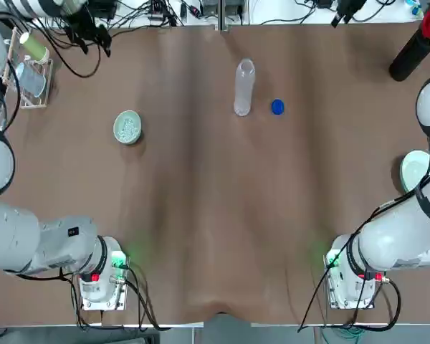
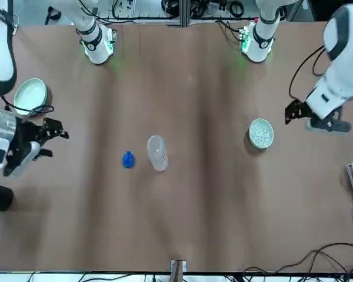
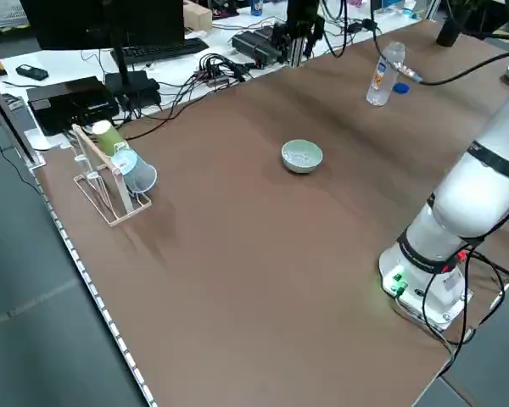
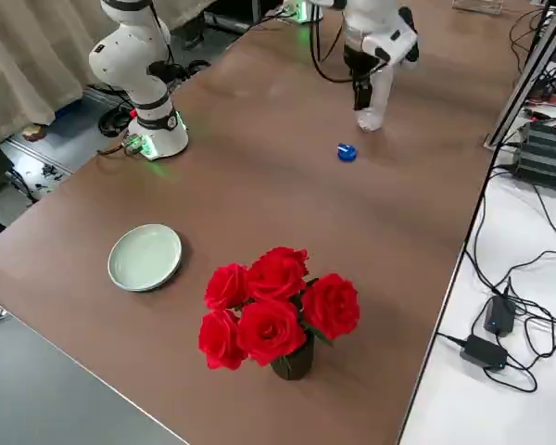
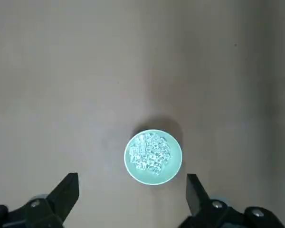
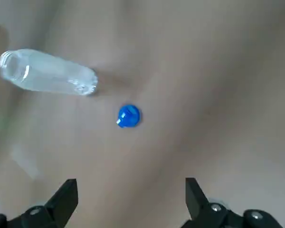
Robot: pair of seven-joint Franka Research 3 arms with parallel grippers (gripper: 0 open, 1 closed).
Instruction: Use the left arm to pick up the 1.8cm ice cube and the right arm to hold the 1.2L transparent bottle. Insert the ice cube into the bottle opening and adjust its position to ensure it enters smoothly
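On a brown table, the left gripper [image 5: 132, 199] is hovering, jaws wide, short of a pale green bowl [image 1: 127, 127] of ice cubes [image 5: 151, 151]; the tall clear plastic bottle [image 1: 244, 87] is standing mid-table beside its blue cap [image 1: 277, 107]; the right gripper [image 6: 131, 202] is hanging open nearby. Singling out one cube looks wise.

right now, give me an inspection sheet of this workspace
surface: brown table, nothing spilled that I can see.
job's things: transparent bottle upright mid-table, its opening uncapped; blue cap lies beside it, apart. ice cubes fill the pale green bowl.
clutter: green plate and red roses at the robot's right; cup rack at its left.
grippers: left gripper open short of the bowl, empty; right gripper open above the table short of the cap and bottle, empty.
cables: black cables along the far edge, off the work area.
surroundings: curtain; no person seen.
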